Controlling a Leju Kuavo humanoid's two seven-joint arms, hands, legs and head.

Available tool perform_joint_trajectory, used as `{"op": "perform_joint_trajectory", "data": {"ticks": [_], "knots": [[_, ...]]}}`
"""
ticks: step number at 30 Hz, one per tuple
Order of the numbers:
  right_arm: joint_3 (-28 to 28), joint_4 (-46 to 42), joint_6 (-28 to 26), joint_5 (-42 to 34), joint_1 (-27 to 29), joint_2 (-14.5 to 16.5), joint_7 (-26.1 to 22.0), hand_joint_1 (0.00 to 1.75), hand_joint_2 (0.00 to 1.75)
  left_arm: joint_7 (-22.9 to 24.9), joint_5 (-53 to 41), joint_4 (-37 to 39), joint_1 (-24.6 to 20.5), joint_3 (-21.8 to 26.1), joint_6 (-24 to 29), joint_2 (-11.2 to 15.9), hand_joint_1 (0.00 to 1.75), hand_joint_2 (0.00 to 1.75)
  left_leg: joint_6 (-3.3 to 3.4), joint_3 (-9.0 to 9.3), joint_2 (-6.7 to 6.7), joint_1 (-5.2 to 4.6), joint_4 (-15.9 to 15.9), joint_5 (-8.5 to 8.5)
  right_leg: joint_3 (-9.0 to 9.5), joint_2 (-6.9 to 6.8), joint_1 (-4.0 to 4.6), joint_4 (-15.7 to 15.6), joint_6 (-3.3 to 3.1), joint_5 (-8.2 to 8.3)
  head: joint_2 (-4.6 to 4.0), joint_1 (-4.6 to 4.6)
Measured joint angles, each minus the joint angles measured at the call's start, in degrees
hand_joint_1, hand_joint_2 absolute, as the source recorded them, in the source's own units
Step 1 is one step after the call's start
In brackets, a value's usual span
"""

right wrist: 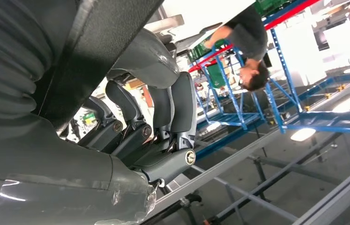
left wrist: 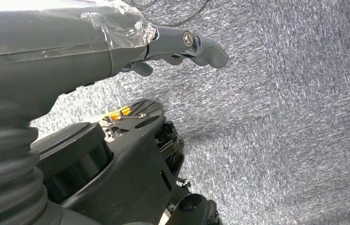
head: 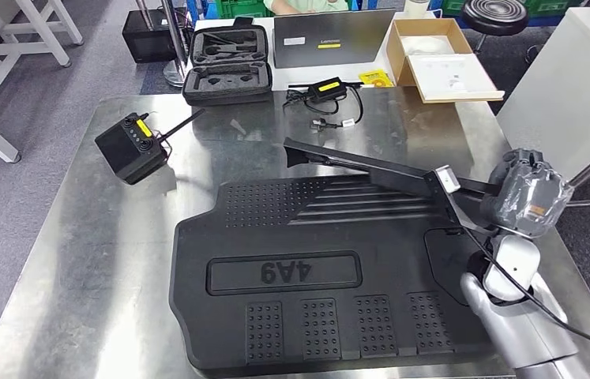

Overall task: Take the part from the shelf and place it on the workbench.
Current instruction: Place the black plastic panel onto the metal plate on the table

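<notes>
The black floor mat [head: 315, 276] lies on the steel workbench [head: 78, 260], a long black strip above it gripped by the right hand [head: 524, 193]; an abrupt release could let that strip flop or shift.

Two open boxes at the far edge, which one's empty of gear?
The brown cardboard box on the right holds white packing. The black foam-lined case, left of the laptop, shows dark items in its upper half.
</notes>
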Motion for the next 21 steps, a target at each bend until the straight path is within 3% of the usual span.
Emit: {"op": "perform_joint_trajectory", "data": {"ticks": [8,14,21], "knots": [[-2.84,-1.83,-2.85,-0.22,3.68,1.60,-2.08,1.75,1.75,-0.32,0.90,0.00,0.48,0.00,0.30,0.00,0.00,1.75,0.00,0.01,0.01,0.00,0.00,0.00,0.01,0.00,0.00,0.00,0.00,0.00,0.00,0.01],[-4.04,-3.62,-3.52,2.05,6.19,3.89,-9.95,1.75,1.75,-0.93,1.87,0.00,0.59,-0.02,0.70,0.00,0.00,1.75,-0.03,0.04,0.02,0.01,0.00,-0.02,0.03,0.01,0.00,0.00,0.00,-0.01,0.00,0.00],[-4.23,-4.40,-3.63,3.85,7.82,6.00,-13.57,1.75,1.75,-1.03,1.97,0.00,0.43,-0.16,0.74,0.00,0.00,1.75,-0.03,0.07,0.03,0.00,0.00,-0.02,0.07,0.01,0.01,0.00,0.00,-0.01,0.00,0.00]]}}
